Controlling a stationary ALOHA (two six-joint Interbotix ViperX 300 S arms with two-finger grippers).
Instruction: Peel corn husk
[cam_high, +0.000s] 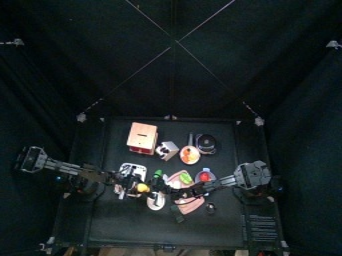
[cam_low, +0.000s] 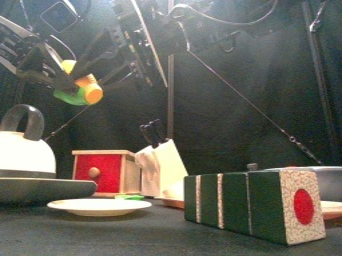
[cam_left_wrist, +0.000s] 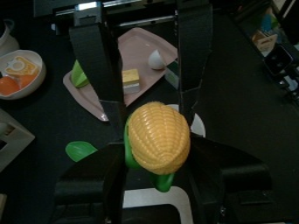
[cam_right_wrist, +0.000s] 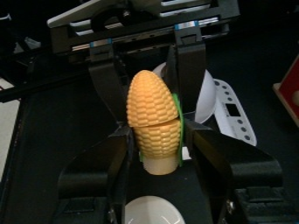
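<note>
A toy corn cob (cam_left_wrist: 159, 136) with bare yellow kernels hangs in the air between my two grippers. A green husk leaf (cam_left_wrist: 79, 150) hangs loose at its side, and more green husk (cam_right_wrist: 177, 103) shows behind the cob in the right wrist view. My left gripper (cam_left_wrist: 162, 179) is around the cob's yellow upper end. My right gripper (cam_right_wrist: 159, 164) holds the cob by its kernelled part. In the front view the cob (cam_low: 86, 88) is high at the left, above the table. In the top view it (cam_high: 139, 186) is left of the table's middle.
Below the cob lie a pink plate (cam_left_wrist: 142, 42) with toy food and a bowl (cam_left_wrist: 17, 72) of orange pieces. In the front view stand a white kettle (cam_low: 22, 152), a red box (cam_low: 104, 170), a white plate (cam_low: 96, 207) and a striped green-and-red block (cam_low: 254, 202).
</note>
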